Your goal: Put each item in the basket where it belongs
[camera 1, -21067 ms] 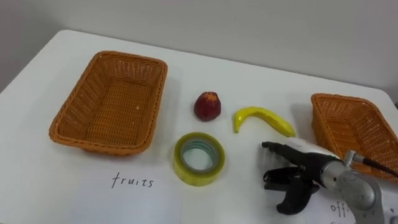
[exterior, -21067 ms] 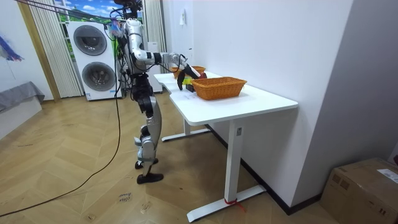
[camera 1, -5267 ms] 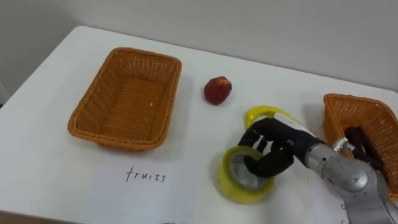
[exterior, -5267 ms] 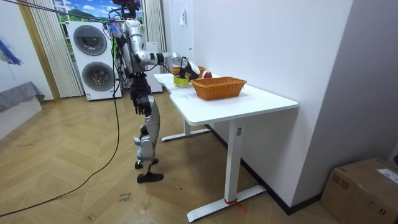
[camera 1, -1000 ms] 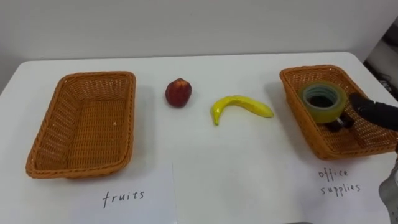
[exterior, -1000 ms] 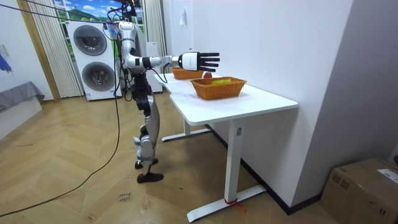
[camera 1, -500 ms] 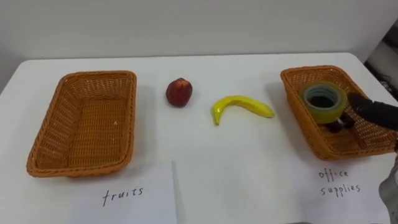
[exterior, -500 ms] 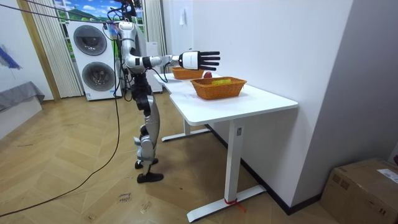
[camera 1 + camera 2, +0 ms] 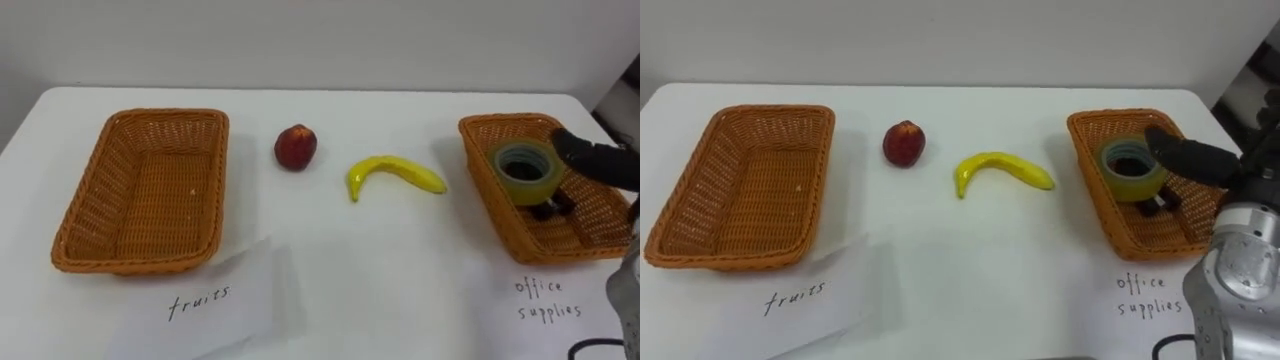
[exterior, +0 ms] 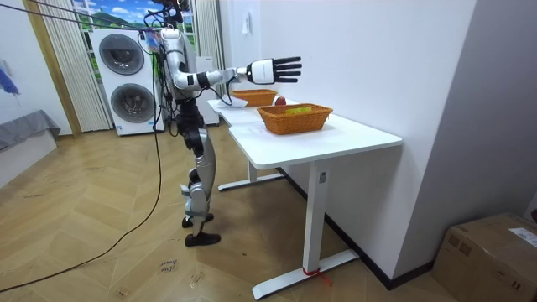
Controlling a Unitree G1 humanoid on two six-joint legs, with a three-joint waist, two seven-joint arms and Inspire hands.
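Note:
A yellow tape roll [image 9: 525, 172] lies in the right wicker basket [image 9: 481, 172], above the handwritten office supplies label [image 9: 545, 298], with a small dark item [image 9: 551, 208] under it. My right hand [image 9: 598, 160] hovers over that basket's far right corner, fingers straight, open and holding nothing; in the room view it [image 10: 273, 70] is raised above the table. A red apple [image 9: 296, 147] and a yellow banana [image 9: 395, 175] lie on the white table between the baskets. The left wicker basket [image 9: 92, 190] holds nothing.
A paper sheet marked fruits [image 9: 215, 300] lies askew in front of the left basket, one corner lifted. The white table [image 9: 400, 280] runs to its front edge just below. In the room view I stand at the table's long front side, with washing machines [image 10: 126, 75] behind me.
My right hand has lifted away from the tape roll, which stays in the right basket. The fruits paper has turned and curled. The view has shifted slightly.

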